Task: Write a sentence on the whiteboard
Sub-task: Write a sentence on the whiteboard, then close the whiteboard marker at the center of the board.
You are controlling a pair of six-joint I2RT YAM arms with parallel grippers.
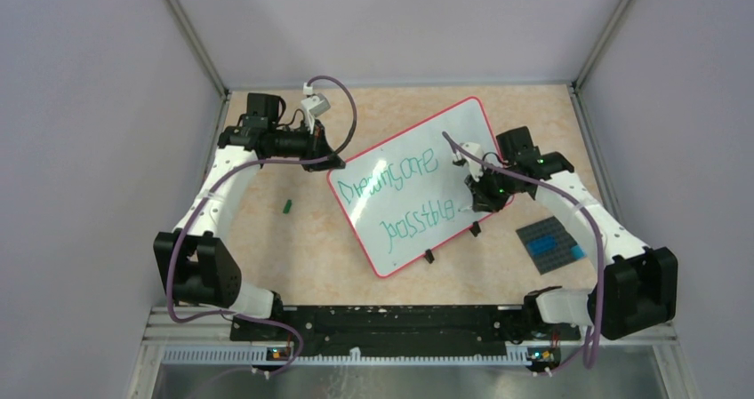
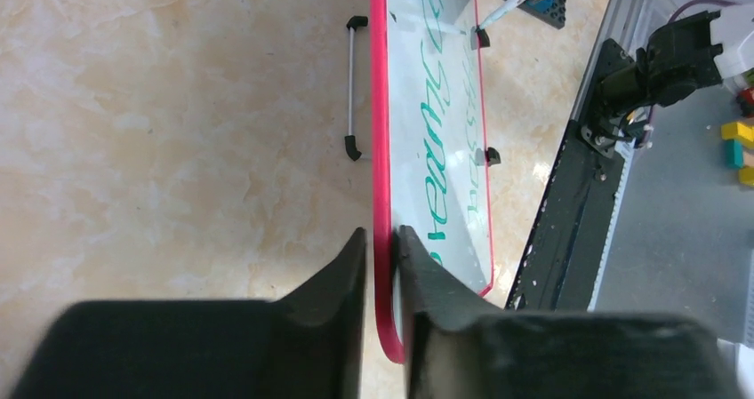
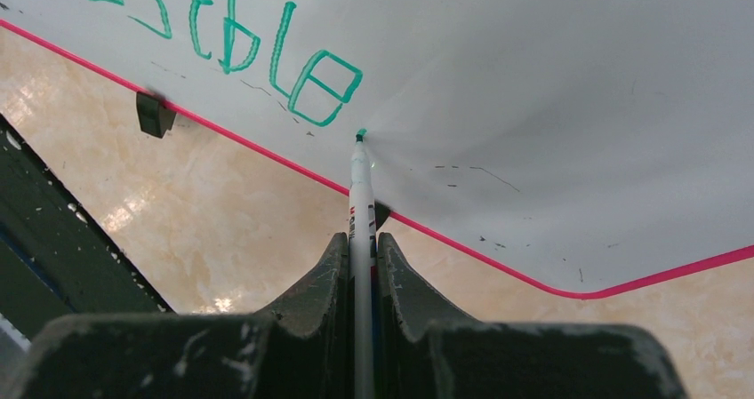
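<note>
Across the middle of the desk (image 1: 293, 257), turned on a slant, lies the whiteboard (image 1: 409, 186), carrying two lines of green writing (image 1: 391, 172). The left jaws are pinched narrow on its red rim near one corner, pinning it. The right jaws are clamped on a marker (image 3: 359, 195), whose green tip sits just past the final "e" of the lower line, seemingly on the surface. The sentence looks nearly or fully written. To finish well, the left arm should hold the rim firm so the board cannot slide, while the right presses lightly, makes any last stroke small, and lifts straight off to avoid a stray trail. A small green cap (image 1: 287, 206) lies apart on the desk
</note>
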